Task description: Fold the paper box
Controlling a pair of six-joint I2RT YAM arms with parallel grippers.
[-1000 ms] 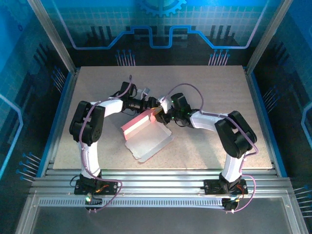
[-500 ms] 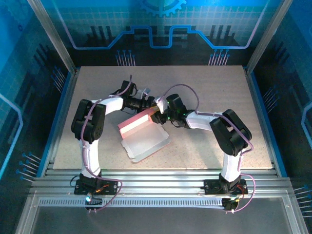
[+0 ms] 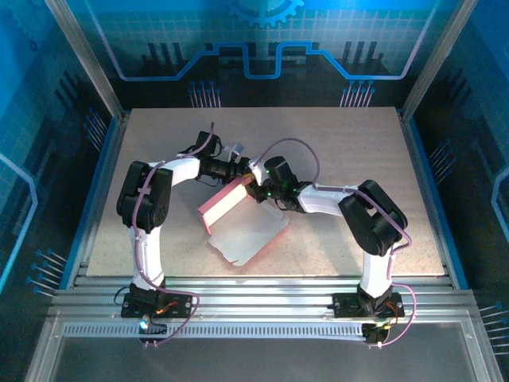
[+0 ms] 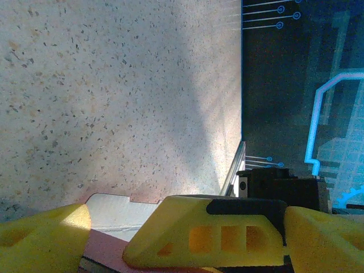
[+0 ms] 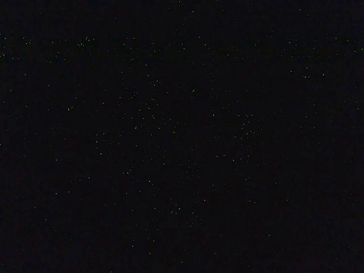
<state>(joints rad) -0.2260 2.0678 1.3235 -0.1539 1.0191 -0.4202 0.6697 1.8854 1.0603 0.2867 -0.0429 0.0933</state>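
Status: holding left end effector wide open around paper box (image 3: 246, 235) flap, holding right end effector (image 3: 256, 188) beside it, not being able to tell its grip tbh.

Top view: left gripper (image 3: 242, 170) and right gripper (image 3: 257, 188) crowd the far right end of the paper box (image 3: 246, 227). Fingers there are too small and too overlapped to read the gap on either gripper, or any contact with the raised pink wall. The right gripper covers that end of the wall.

Left wrist view: yellow fingers (image 4: 202, 239) are cut off by the bottom edge. 1 white flap and a pink strip of the box show between them; the rest is hidden behind the fingers.

Right wrist view: too dark to make anything out.
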